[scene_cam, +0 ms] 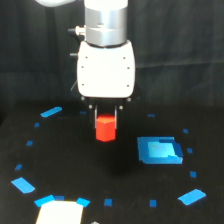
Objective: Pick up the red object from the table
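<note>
Near edge: a pale white rectangular shape point(59, 212) sits at the bottom of the exterior view, left of centre, with bright blue tape along its top; what it is cannot be told.
Near tape marks: a blue diamond-shaped piece point(22, 185) lies at the near left and another blue piece point(192, 197) at the near right, with small blue squares between them.
Desk: a flat black desk point(75, 165) fills the lower half of the view, dotted with small blue marks that form a loose ring.
Blue patch: a larger blue square patch point(159, 150) lies on the desk to the right of centre, apart from the red block.
Red block: a small bright red-orange block point(105, 128) sits at the centre of the view, between the two fingers of the hand; whether its base touches the desk or hangs just above it cannot be told.
Hand: the hand point(105, 122) points straight down from above, its dark fingers point(96, 116) clenched against the block's left and right sides, grasping it.
Arm: a white housing point(106, 70) sits above the hand, topped by a silver cylinder point(105, 22).
Far tape mark: a slanted blue strip point(51, 112) lies at the far left.
Backdrop: a black curtain point(30, 55) hangs behind the desk.
</note>
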Available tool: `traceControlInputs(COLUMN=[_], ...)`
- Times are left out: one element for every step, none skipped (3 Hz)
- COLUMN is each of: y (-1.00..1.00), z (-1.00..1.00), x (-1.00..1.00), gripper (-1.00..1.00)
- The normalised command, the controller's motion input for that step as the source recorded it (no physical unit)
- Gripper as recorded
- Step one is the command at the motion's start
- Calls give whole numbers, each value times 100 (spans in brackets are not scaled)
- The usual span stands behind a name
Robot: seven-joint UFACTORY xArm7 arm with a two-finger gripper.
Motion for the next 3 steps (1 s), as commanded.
traceControlInputs(y=[33, -30, 35], z=[44, 67, -26], x=[10, -18, -12], gripper=[-100, -100, -100])
